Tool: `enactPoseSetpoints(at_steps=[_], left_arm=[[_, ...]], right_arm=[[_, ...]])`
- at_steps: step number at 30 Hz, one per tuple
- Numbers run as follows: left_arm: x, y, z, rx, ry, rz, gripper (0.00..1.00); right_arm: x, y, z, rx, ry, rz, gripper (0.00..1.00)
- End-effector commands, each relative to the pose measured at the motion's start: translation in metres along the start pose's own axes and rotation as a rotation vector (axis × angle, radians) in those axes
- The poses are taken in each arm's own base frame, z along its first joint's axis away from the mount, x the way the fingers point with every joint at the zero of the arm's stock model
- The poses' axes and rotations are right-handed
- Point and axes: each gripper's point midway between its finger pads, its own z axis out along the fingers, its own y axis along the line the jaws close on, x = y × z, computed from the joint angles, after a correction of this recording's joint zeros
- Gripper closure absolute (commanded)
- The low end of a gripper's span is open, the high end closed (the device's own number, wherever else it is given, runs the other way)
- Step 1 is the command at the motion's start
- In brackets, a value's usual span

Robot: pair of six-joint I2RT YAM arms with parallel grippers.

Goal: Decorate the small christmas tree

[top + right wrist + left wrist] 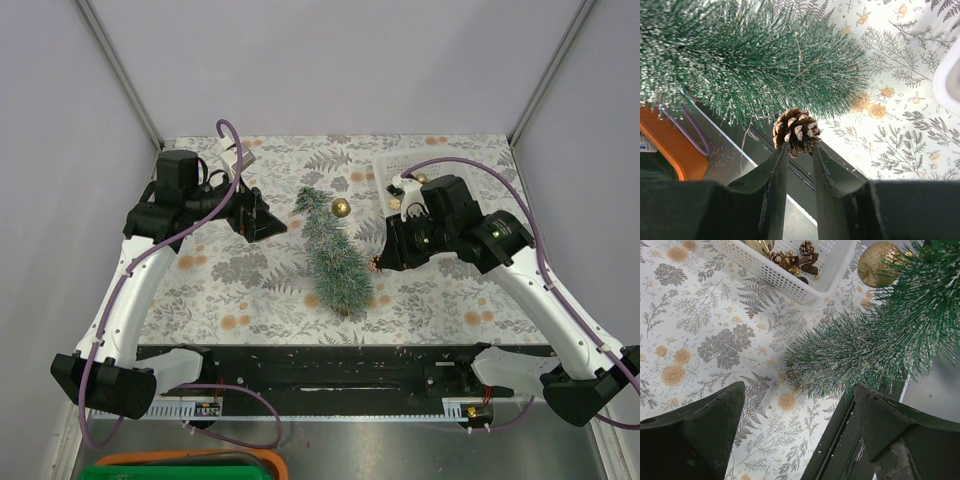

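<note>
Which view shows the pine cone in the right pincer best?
The right wrist view: the pine cone sits centred, scales sharp, clamped in the right pincer. Top external shows it only as a tiny brown speck beside the small christmas tree. Left wrist misses it; a different cone lies in the white basket.

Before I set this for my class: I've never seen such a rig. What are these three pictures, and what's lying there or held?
Two robot arms, the left arm and the right arm, are bolted side by side. One picture looks down from above; the others come from a camera on each wrist. On the patterned table the small christmas tree stands upright, a gold bauble near its tip, a white basket beyond. The right jaws pinch a pinecone; the left jaws stand open, empty.
</note>
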Motion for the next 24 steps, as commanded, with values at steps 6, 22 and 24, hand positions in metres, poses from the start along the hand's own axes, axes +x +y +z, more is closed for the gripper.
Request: enactPoseSetpoints(at_steps=[6, 22, 24], left_arm=[[-0.009, -0.009, -0.003, 0.029, -0.032, 0.045, 0.07], [-0.011, -0.009, -0.003, 0.026, -0.035, 0.049, 0.07], [-0.011, -0.008, -0.003, 0.024, -0.035, 0.048, 0.07]], right_arm=[[0.002, -0.009, 0.005, 0.044, -0.011, -0.015, 0.69], [0.001, -0.005, 0.002, 0.02, -0.061, 0.002, 0.69], [-0.003, -0.002, 0.001, 0.007, -0.077, -0.003, 0.69]])
